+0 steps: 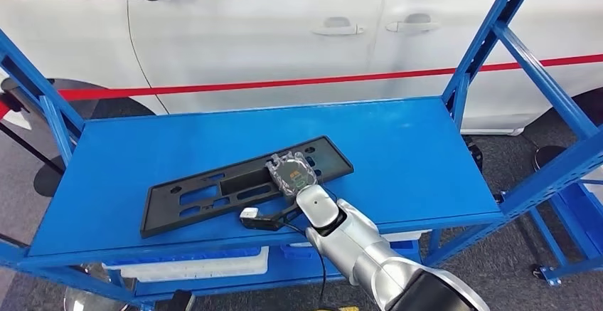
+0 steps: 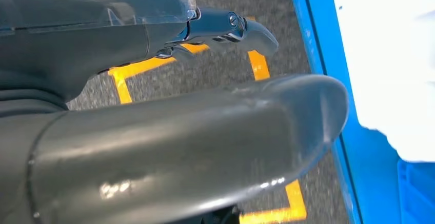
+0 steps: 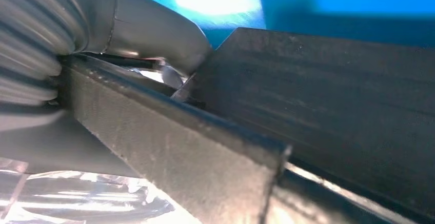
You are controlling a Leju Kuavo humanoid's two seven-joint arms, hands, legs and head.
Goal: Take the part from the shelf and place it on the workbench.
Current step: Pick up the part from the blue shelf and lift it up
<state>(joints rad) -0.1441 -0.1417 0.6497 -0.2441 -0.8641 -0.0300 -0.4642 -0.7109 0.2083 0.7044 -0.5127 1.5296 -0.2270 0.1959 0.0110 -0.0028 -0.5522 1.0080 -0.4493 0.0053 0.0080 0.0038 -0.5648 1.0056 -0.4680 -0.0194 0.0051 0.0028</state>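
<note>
Right hand [image 1: 291, 176] on black part [image 1: 213, 193], thumb [image 3: 154, 34] against its edge

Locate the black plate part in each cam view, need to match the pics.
Head view: black plate part lies flat on the blue shelf, left of centre, with the right hand on its right end.
Left wrist view: not in it; the left hand hangs above grey floor.
Right wrist view: the part's dark edge and face run across the picture, close up.
Shared landmark: the blue shelf.

Bright, even light – head view sharp, wrist views blurred close-up
</note>
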